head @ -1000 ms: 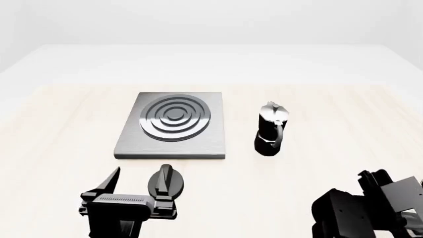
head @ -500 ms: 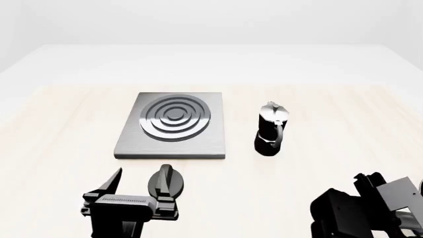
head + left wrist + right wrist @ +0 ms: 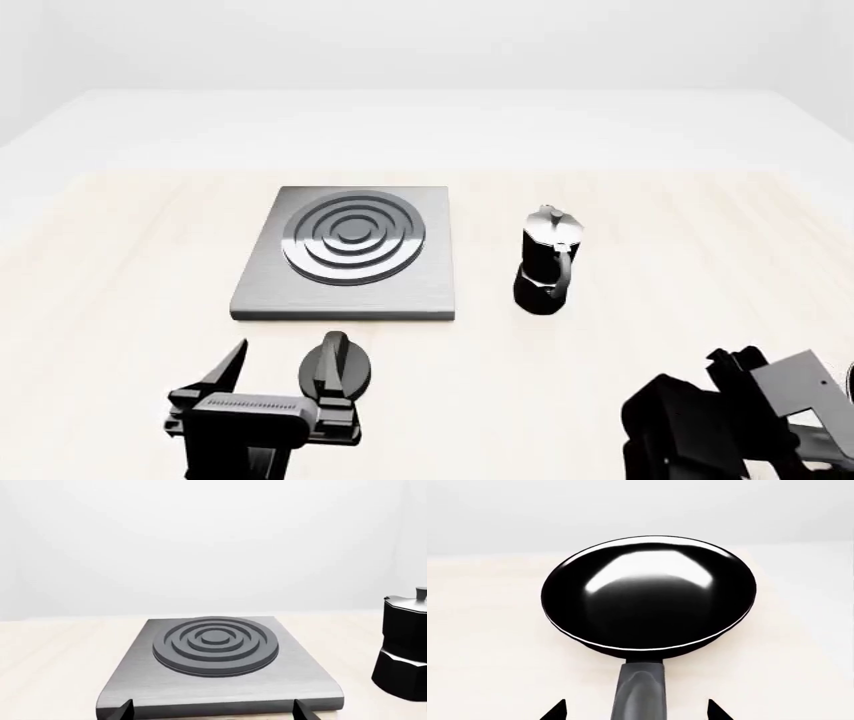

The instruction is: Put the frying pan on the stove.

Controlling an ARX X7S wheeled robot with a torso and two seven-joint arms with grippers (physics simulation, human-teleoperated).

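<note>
Pale wood fills the frame as your right gripper [image 3: 635,711], fingers spread either side of the frying pan [image 3: 648,597] handle, lines up a grasp, while your open left gripper [image 3: 212,711] faces the bare stove [image 3: 350,253] centre-left.

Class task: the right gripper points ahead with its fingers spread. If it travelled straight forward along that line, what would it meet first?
Most likely the frying pan: its handle runs back between the right gripper's open fingertips, so the handle comes first, then the bowl. Depth to the handle is unclear.
</note>
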